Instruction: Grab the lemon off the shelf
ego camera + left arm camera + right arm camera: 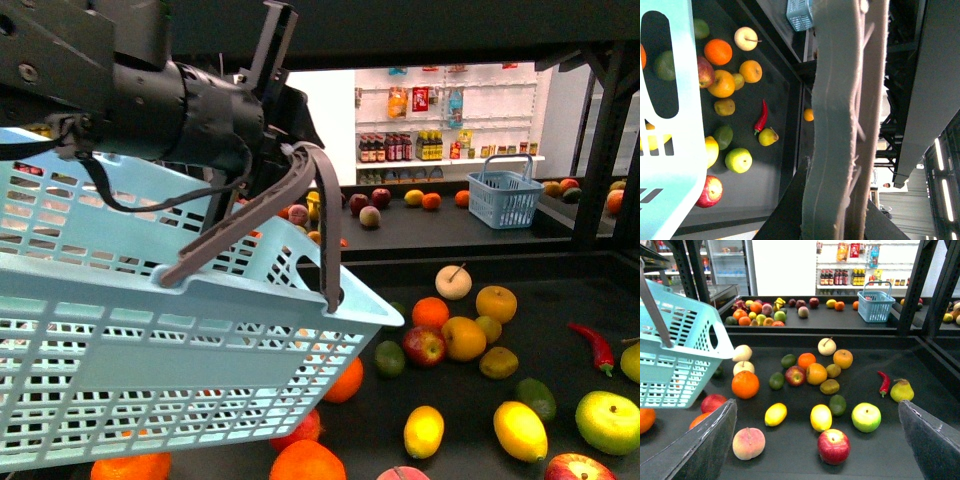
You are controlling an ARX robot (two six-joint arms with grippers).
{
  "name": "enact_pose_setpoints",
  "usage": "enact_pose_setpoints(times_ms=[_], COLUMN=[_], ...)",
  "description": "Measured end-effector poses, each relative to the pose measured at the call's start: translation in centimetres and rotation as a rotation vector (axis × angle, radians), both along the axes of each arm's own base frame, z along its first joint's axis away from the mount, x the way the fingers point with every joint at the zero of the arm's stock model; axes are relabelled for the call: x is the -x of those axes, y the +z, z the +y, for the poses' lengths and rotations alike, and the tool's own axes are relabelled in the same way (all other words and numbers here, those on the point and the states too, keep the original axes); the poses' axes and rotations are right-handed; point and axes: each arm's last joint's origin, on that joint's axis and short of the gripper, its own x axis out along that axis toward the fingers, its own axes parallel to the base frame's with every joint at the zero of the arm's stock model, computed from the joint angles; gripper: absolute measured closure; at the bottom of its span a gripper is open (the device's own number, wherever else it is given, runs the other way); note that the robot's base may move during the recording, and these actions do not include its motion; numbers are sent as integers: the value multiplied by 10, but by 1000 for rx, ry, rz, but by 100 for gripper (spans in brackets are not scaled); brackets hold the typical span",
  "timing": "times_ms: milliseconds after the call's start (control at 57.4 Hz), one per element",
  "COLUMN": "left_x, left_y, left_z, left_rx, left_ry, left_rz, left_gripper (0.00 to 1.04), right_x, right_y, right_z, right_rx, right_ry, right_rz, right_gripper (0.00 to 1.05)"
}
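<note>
Right wrist view: right pincer (816,406) is hanging wide open; left pincer (285,140) is clamping basket handle (250,215); lemon (821,417) is lying on shelf (920,370) just beside lime (838,404), risking a nudge and roll-away

your left tool (283,140) clamped on basket (120,340); basket overhangs left part of shelf (560,290) tray, shuts off that side. black upright (913,285) stands at right rear. right tool (816,407) spread wide, nothing between it and fruit ahead. left lemon (775,414): bare tray all round, peach (748,443) near. right lemon (821,417): lime (837,404) just beside, green apple (866,417) near, red apple (833,446) near in front. you have clear lane between two lemons. fruit cluster (816,374) crowds behind.
</note>
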Motion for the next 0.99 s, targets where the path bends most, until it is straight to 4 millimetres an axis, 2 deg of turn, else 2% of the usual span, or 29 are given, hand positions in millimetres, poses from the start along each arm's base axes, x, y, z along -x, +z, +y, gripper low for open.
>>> enact_pose_setpoints(times_ms=[209, 313, 348, 487, 592, 696, 731, 818, 836, 923, 940, 992], left_x=[-1, -1, -1, -2, -2, -2, -2, -2, -2, -2, -2, -2], left_y=[-12, -16, -16, -17, -17, -17, -17, -17, -17, -17, -17, -17], left_z=[-30, -37, -37, -37, -37, -37, -37, -37, -37, -37, -37, -37], left_rx=[2, -1, -1, -8, -17, -19, -20, -19, -18, -20, -20, -19], left_ry=[-61, -78, -80, -80, -80, -77, -77, -80, -81, -82, -81, -81], left_rz=[12, 8, 5, -5, -14, -16, -17, -15, -15, -17, -17, -16], left_gripper=[96, 96, 96, 96, 96, 96, 96, 96, 96, 96, 96, 96], right_x=[0, 0, -1, -24, -56, -99, -119, -170, -173, -219, -221, -245], right_y=[0, 0, -2, -2, 8, 16, 15, -2, -4, -34, -35, -48], right_z=[0, 0, -1, -12, -30, -51, -59, -76, -77, -87, -88, -91], right_rx=[0, -8, -35, -185, -225, -219, -204, -192, -192, -190, -190, -186], right_ry=[0, -9, -53, -129, -118, -80, -70, -58, -56, -43, -41, -38], right_rz=[0, 6, 65, 213, 224, 249, 280, 396, 407, 557, 563, 621], right_gripper=[7, 7, 7, 7, 7, 7, 7, 7, 7, 7, 7, 7])
